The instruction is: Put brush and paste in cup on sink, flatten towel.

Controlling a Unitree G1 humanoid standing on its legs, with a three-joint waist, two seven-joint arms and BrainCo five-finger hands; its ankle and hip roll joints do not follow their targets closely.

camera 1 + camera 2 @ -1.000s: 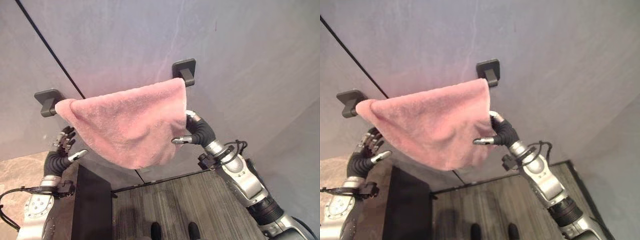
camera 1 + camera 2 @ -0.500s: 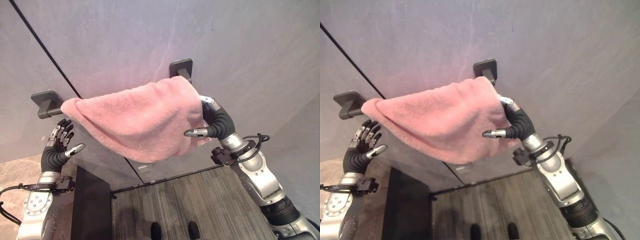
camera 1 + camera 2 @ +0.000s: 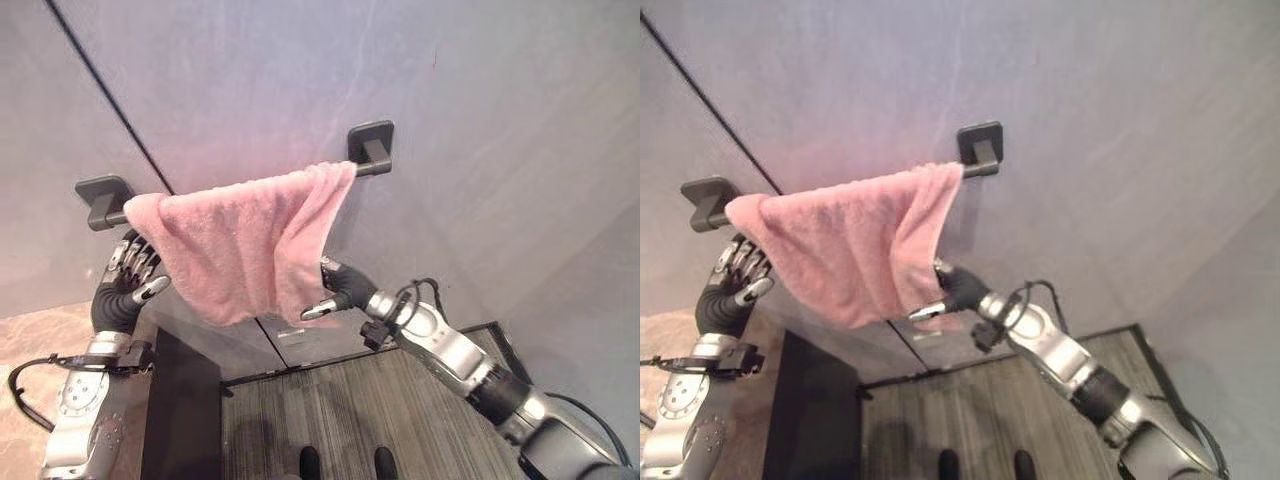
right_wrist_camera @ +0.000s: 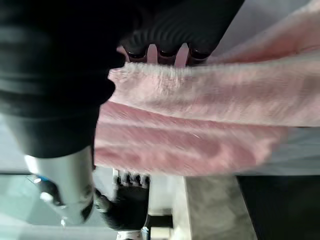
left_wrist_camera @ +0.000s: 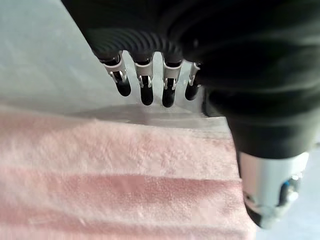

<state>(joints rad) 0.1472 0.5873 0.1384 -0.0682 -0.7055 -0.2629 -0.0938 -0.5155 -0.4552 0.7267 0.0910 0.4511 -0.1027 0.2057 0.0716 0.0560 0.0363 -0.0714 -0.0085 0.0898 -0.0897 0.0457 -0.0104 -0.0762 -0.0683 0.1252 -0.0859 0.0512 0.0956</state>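
A pink towel (image 3: 230,240) hangs over a dark bar between two wall brackets (image 3: 105,200) (image 3: 370,145). Its right part droops in a long fold. My right hand (image 3: 345,290) sits at the lower end of that fold, partly behind the cloth, thumb sticking out below. In the right wrist view the towel (image 4: 200,125) lies across the hand. My left hand (image 3: 125,290) is raised beside the towel's lower left edge, its fingers (image 5: 145,90) relaxed just short of the cloth (image 5: 115,190), holding nothing.
A black cabinet (image 3: 180,400) stands below the towel at the left, next to a beige stone counter (image 3: 20,340). Grey wall panels with a dark seam (image 3: 110,100) rise behind the bar. Dark wood floor (image 3: 330,410) lies below.
My right hand has dropped down and to the left, from the towel's right edge to its lower corner. The towel's right side now hangs bunched in a fold. The left hand rose closer to the cloth.
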